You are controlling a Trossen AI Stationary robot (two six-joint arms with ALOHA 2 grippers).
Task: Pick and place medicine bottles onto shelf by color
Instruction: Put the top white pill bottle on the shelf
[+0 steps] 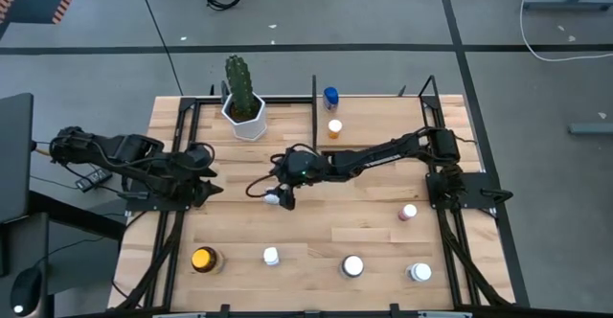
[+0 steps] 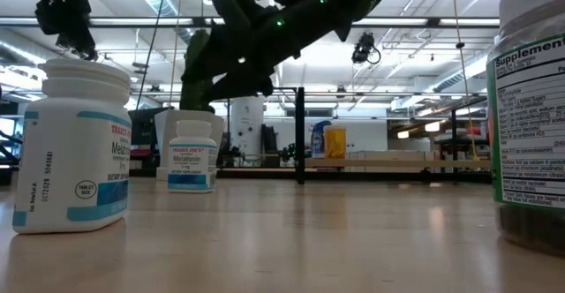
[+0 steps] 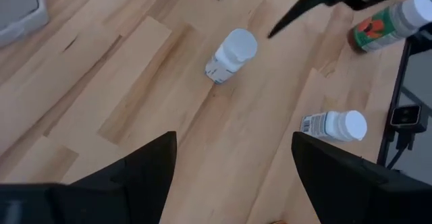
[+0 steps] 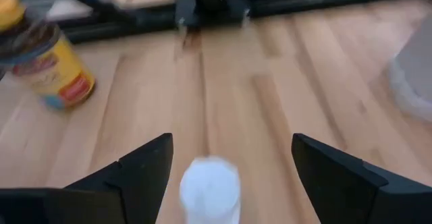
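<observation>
The white bottle (image 1: pixel 283 199) stood upright on the tabletop (image 1: pixel 316 227), directly under the right gripper (image 1: pixel 284 195). In the right wrist view its cap (image 4: pixel 210 181) sat between the two fingers, which were spread wide and not touching it. My read: approach for a pick, nothing grasped yet.

Done so far, judging by layout: the blue bottle (image 1: pixel 330 96) and the orange bottle (image 1: pixel 334 127) were on the shelf (image 1: pixel 383 117), beyond the right gripper at the far side. Two placed.

Left on the table, all on the near side of that gripper: the amber bottle (image 1: pixel 203 259), a white one (image 1: pixel 271 256), a white-capped one (image 1: pixel 353 265), another white one (image 1: pixel 420 272) and the pink bottle (image 1: pixel 409 212) toward the right arm's base. With the one under the gripper, six to go.

The left gripper (image 1: pixel 206 177) waited near the table's left edge, fingers wide, holding nothing.

Surface: slatted light wood, flat, with black frame rails at both sides. A cactus pot (image 1: pixel 245 117) stood at the far edge, left of the shelf.

Room: grey floor with dark tape lines and cables; the low view showed an open hall with ceiling lights behind the table.
</observation>
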